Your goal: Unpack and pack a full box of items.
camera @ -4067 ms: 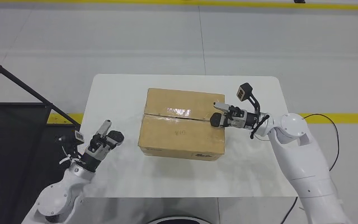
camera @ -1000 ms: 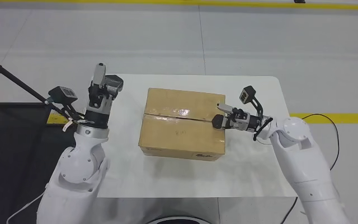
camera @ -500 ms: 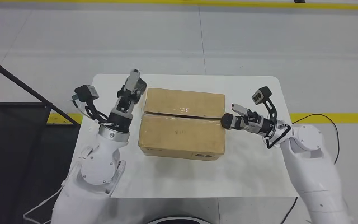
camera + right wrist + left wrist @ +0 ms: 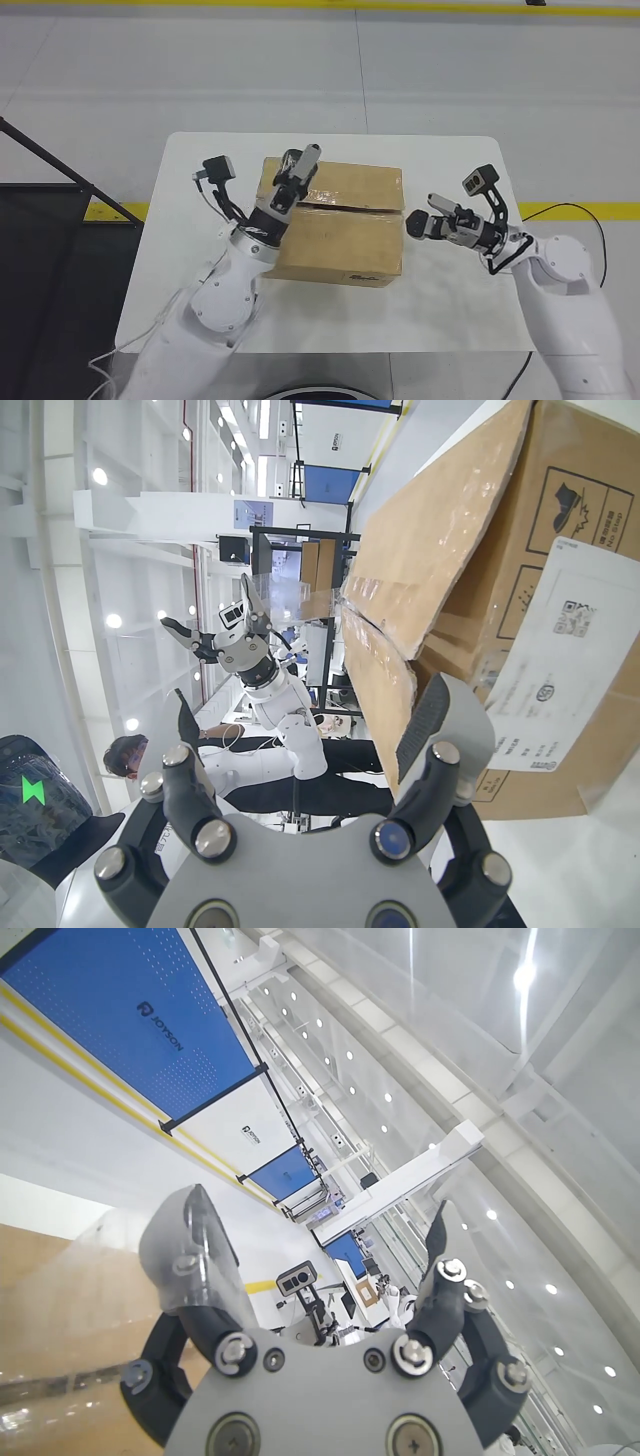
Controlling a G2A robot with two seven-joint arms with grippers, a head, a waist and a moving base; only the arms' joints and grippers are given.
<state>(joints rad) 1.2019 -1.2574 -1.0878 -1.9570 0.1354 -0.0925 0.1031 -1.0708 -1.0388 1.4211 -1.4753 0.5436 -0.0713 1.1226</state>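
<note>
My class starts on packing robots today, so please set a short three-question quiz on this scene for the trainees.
1. True or false: the right gripper is shut.
2. The top flaps of the cardboard box are: A standing upright; B folded down over the top; C torn off.
3. Short answer: what lies beneath the left gripper?
Key: 1 false; 2 B; 3 the cardboard box.

Left gripper (image 4: 320, 1223) spread wide, nothing between the jaws, one finger (image 4: 200, 1248) over the cardboard box (image 4: 60, 1288), glossy tape strip (image 4: 50, 1375) across box top, other arm's wrist camera (image 4: 296, 1278) beyond the gap, blue wall panels (image 4: 150, 1028), yellow floor line (image 4: 100, 1083).
</note>
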